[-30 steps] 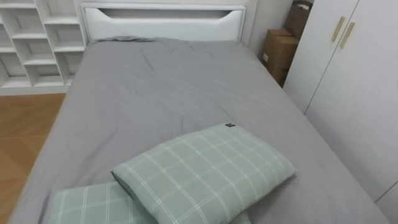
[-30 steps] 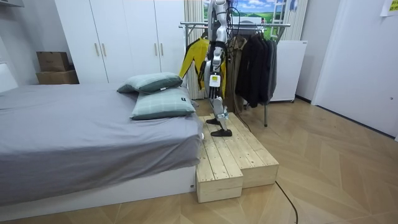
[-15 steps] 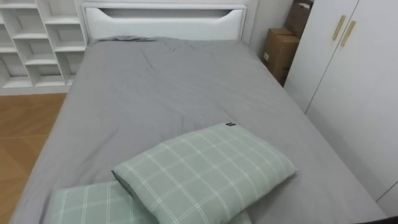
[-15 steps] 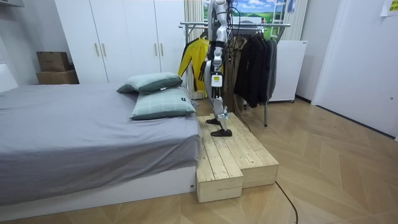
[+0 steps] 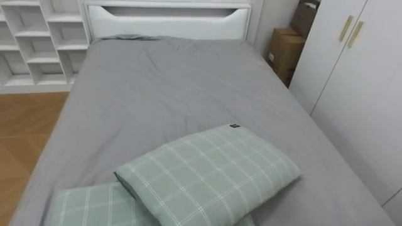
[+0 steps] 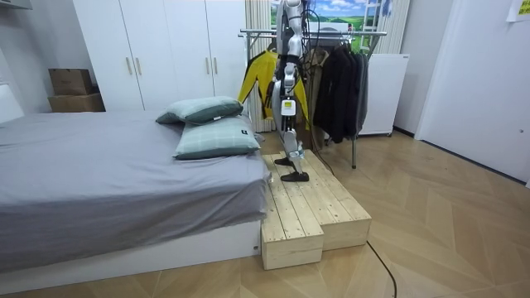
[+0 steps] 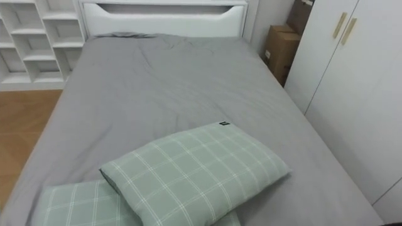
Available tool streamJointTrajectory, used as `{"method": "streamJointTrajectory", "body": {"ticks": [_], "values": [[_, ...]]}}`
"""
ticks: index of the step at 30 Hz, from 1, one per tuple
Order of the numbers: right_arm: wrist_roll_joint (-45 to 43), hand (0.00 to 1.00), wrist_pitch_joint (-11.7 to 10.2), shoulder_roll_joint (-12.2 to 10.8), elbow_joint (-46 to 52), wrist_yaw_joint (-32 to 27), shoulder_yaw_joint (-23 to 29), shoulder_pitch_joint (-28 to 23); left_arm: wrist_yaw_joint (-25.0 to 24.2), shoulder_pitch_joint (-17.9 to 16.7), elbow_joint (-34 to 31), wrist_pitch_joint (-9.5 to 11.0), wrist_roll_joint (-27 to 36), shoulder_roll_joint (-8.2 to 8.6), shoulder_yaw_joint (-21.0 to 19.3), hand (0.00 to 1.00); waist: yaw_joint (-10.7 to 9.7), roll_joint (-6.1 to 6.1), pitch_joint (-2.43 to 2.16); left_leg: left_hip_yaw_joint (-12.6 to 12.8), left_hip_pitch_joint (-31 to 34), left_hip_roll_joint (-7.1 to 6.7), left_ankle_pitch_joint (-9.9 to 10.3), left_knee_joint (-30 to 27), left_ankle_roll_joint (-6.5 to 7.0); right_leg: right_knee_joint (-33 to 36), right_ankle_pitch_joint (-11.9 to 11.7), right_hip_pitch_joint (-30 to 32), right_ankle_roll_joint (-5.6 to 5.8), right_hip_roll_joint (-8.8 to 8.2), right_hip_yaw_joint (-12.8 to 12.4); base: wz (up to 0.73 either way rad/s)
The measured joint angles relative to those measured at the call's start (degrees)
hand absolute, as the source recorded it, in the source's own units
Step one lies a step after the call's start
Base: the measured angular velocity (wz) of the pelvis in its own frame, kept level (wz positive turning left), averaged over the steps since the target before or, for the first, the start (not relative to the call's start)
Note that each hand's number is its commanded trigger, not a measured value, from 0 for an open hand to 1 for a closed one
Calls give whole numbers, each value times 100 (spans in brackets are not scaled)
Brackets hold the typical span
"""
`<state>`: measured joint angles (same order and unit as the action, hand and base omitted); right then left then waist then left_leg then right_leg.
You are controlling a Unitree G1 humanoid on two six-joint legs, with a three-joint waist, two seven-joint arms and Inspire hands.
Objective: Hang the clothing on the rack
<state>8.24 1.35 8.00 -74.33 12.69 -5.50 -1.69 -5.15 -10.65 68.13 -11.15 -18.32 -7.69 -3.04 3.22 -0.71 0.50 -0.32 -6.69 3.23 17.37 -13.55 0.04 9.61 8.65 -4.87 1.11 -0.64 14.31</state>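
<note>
Bedroom with a clothes rack [image 6: 364, 34]. By the rack, the yellow jacket [image 6: 252, 79] spreads wider behind the robot than a moment ago, so hanging seems under way. I cannot tell the left hand's [image 6: 285, 104] grip.

A bed [image 5: 176, 94] with a grey sheet holds two green checked pillows [image 5: 207, 172], one overlapping the other. Beyond it stand a white headboard [image 5: 169, 22], open shelves [image 5: 38, 44], cardboard boxes [image 5: 286, 53] and a white wardrobe [image 5: 358, 94].
</note>
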Motion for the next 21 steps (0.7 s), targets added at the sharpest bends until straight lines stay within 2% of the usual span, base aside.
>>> {"method": "streamJointTrajectory", "body": {"ticks": [6, 12, 21], "values": [[55, 0, 11, -1, 20, 2, 17, -12, 100, 46, 5, -5, 69, 1, -2, 0, -6, -10, 7, -14, 7, -2, -12, -7, -7, -4, 0, -12, 0, 7, -42, 1], [84, 0, 4, -23, 48, 0, 57, -8, 43, 96, 9, -6, 164, 2, -9, 0, -7, 4, -10, -40, 8, -2, -14, -3, -9, -103, 0, -63, -2, 65, -265, 2], [278, 0, 1, -23, 38, -23, 57, -17, -155, 123, 42, 23, 322, 7, -3, 0, -57, 48, -18, -65, 12, -2, -14, -2, -9, -100, -1, -88, -3, 59, -190, 4]]}}
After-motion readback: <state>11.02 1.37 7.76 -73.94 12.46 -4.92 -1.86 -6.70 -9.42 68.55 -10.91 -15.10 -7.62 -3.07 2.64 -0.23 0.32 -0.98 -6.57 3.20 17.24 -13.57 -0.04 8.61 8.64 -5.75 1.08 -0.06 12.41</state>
